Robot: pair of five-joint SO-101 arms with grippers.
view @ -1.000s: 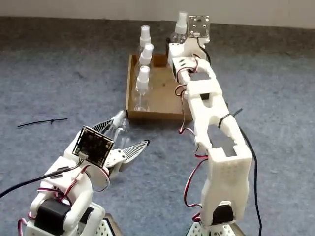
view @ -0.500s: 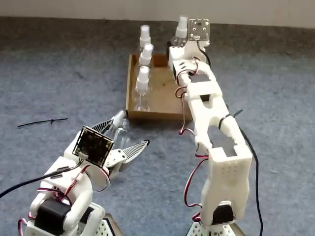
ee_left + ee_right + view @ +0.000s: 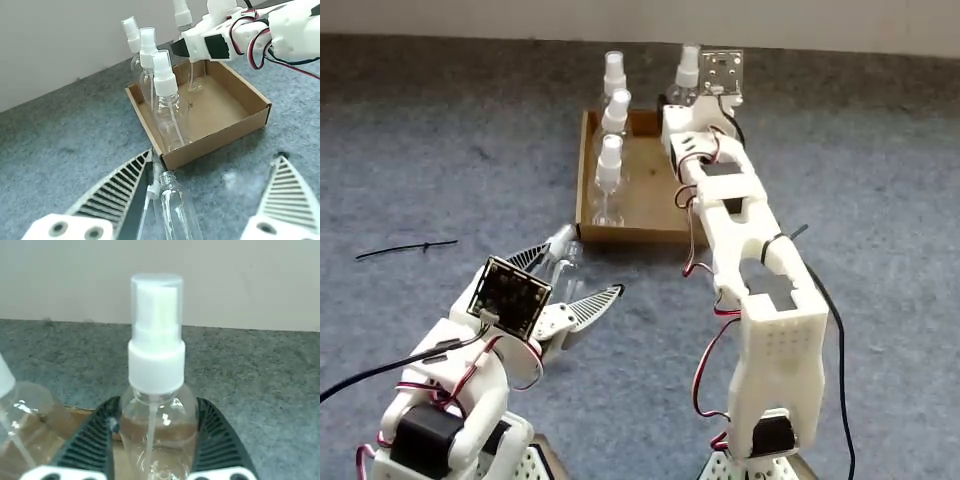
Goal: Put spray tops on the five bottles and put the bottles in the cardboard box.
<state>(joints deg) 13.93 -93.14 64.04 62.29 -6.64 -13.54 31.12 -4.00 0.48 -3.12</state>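
The right claw (image 3: 157,442) is closed on an upright capped bottle (image 3: 156,410), a finger pressing each side. Beneath it sits the cardboard box (image 3: 630,236), and on this claw's left three capped bottles (image 3: 609,180) stand in a row along the box wall. The left claw (image 3: 590,262) gapes wide and grips nothing, the box just ahead of it. An uncapped bottle (image 3: 175,210) lies between its fingers, with a loose spray top (image 3: 151,190) just beside one finger.
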